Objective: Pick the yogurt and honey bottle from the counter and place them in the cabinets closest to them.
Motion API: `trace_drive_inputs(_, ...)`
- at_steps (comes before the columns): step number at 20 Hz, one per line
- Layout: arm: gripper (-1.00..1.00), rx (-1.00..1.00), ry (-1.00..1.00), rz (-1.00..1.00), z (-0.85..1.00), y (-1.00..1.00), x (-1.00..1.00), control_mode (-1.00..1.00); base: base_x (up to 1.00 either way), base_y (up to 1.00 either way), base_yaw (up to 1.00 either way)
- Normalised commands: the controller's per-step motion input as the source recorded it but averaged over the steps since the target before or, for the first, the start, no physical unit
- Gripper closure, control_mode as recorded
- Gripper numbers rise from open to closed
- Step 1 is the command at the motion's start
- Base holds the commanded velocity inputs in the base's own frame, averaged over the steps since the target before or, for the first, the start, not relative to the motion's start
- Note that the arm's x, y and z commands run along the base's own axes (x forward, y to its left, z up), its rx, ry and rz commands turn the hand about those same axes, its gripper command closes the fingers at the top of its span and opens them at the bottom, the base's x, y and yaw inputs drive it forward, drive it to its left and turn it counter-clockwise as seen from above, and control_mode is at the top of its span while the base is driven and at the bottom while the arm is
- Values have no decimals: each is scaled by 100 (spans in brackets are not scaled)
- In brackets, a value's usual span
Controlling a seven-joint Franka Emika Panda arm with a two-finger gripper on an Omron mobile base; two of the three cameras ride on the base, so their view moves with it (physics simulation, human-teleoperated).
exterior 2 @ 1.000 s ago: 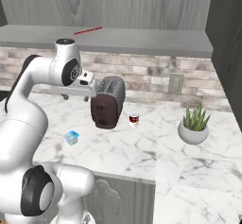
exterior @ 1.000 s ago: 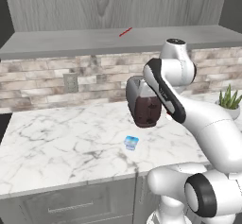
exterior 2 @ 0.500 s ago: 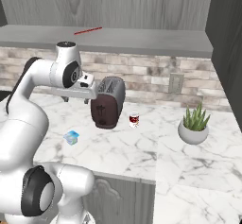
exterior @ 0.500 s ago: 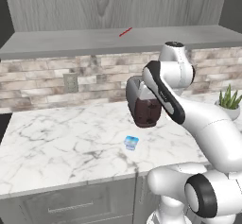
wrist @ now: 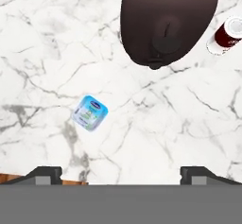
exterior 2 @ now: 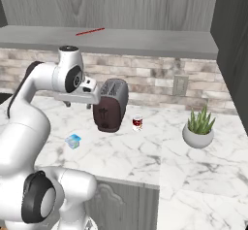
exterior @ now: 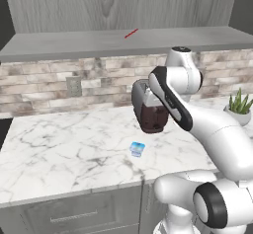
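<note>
Yogurt (wrist: 90,113) is sitting on the white marble counter (wrist: 156,124), a tiny pale blue and white cup seen from straight above in the hand view, a bit left of centre and well clear of everything else. The gripper (wrist: 120,173) hangs above the counter looking straight down, its two dark fingertips (wrist: 43,173) spread wide apart with nothing between them, and the cup lies ahead of the left tip, not touching it. Further up in that same view there's the dark brown toaster (wrist: 168,22), and off at the right edge a small red-and-white glass (wrist: 228,35) just beside it. From the left base view the yogurt (exterior: 138,149) is near the front edge of the counter (exterior: 64,149), in front of the toaster (exterior: 150,110), which is partly covered by the white arm reaching over it. From the right base view you get the same layout: yogurt (exterior 2: 73,140) to the left, toaster (exterior 2: 110,106) in the middle with the arm's hand right by its left side, the little glass (exterior 2: 137,123) just right of the toaster, and a small potted plant (exterior 2: 198,128) in a white pot further right near the corner. Behind it all runs a brick-look backsplash with a wall socket (exterior 2: 180,85), and above that the grey wood-grain cabinets (exterior 2: 121,3) with a flat grey shelf base, where a thin red stick-like thing (exterior 2: 90,31) lies; can't tell what that is.
</note>
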Motion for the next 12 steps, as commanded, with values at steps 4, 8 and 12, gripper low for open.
trace_drive_inputs(4,-100,0,1,0,-12,0,0,-100,0,0,0)
trace_drive_inputs(8,-100,0,1,1,-16,0,0,-100,0,0,0)
trace_drive_inputs(12,-100,0,2,1,-19,6,1,-100,0,0,0)
